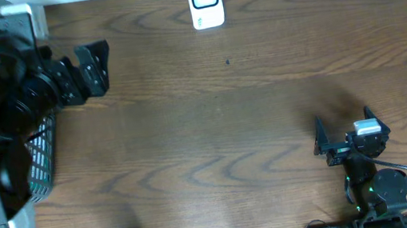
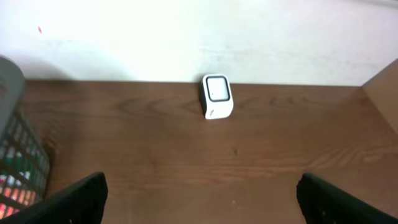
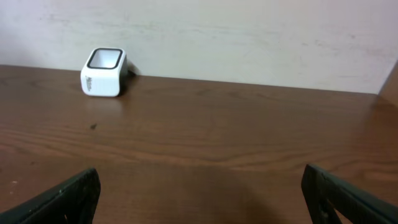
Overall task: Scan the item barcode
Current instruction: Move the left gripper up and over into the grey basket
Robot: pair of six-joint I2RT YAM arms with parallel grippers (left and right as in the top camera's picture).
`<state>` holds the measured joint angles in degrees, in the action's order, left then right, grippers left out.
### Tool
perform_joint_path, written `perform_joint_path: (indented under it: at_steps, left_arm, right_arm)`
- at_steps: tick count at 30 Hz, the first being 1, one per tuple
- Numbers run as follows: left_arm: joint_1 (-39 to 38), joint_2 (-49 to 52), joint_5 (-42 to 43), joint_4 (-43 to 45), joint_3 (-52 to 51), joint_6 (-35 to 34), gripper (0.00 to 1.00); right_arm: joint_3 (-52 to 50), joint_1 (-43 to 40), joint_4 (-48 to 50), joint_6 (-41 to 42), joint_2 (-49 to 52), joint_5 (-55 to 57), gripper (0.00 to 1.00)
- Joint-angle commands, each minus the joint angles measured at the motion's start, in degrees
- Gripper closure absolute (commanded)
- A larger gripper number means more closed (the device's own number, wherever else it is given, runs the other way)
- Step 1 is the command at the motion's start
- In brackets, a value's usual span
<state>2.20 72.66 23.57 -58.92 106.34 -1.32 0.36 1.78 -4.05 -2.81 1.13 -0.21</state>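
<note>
overhead: the white scanner (image 1: pixel 204 0) stands at the far edge of the counter (image 1: pixel 232 142), about midway along it. its longer side runs front to back and its dark-framed window faces up. the left arm's bulk covers much of the mesh basket (image 1: pixel 42 158) at the left edge, and what lies inside cannot be made out. the left pincer (image 1: pixel 94 70) hangs at the far left, jaws spread wide, holding nothing. the right pincer (image 1: pixel 344 132) sits near the front right, equally wide open and empty, well apart from the scanner.

left wrist: only the ends of the fingers (image 2: pixel 84 199) show at the bottom corners. the basket is cut off at the left edge, and blurred red and green patches behind its mesh are too indistinct to name. the scanner sits by the wall (image 2: pixel 186 37), straight ahead.

right wrist: both fingers are cropped at the bottom corners. the scanner stands far left by the wall, window on top, its printed side toward the camera, the print unreadable.
</note>
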Motion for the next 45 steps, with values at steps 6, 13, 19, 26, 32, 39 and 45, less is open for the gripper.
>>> perform_joint_path:
  at_steps: [6, 13, 19, 26, 32, 39, 45]
  left_arm:
    - [9.29, 7.91, -9.49, -7.08, 8.26, 4.15, 0.02]
    - [24.79, 13.35, -9.77, -7.78, 8.26, 4.13, 0.02]
    - [33.53, 18.86, -9.73, -7.72, 8.22, 4.09, 0.02]
    - [36.44, 27.21, -9.75, -8.09, 8.20, 4.11, 0.02]
    - [36.44, 30.80, -9.77, -8.37, 8.15, 4.13, 0.02]
    - [36.44, 30.82, -14.49, -9.62, 7.43, 4.09, 0.02]
    - [36.41, 30.86, -14.67, -9.18, 5.38, 4.07, 0.02]
  right_arm:
    - [-0.04, -0.24, -0.17, -0.50, 0.02, 0.33, 0.01]
    - [-0.04, -0.24, -0.17, -0.50, 0.02, 0.33, 0.01]
    - [-0.04, -0.24, -0.17, -0.50, 0.02, 0.33, 0.01]
    - [-0.04, -0.24, -0.17, -0.50, 0.02, 0.33, 0.01]
    - [-0.04, -0.24, -0.17, -0.50, 0.02, 0.33, 0.01]
    - [-0.04, -0.24, -0.15, -0.50, 0.02, 0.33, 0.01]
    - [-0.04, -0.24, -0.17, -0.50, 0.02, 0.33, 0.01]
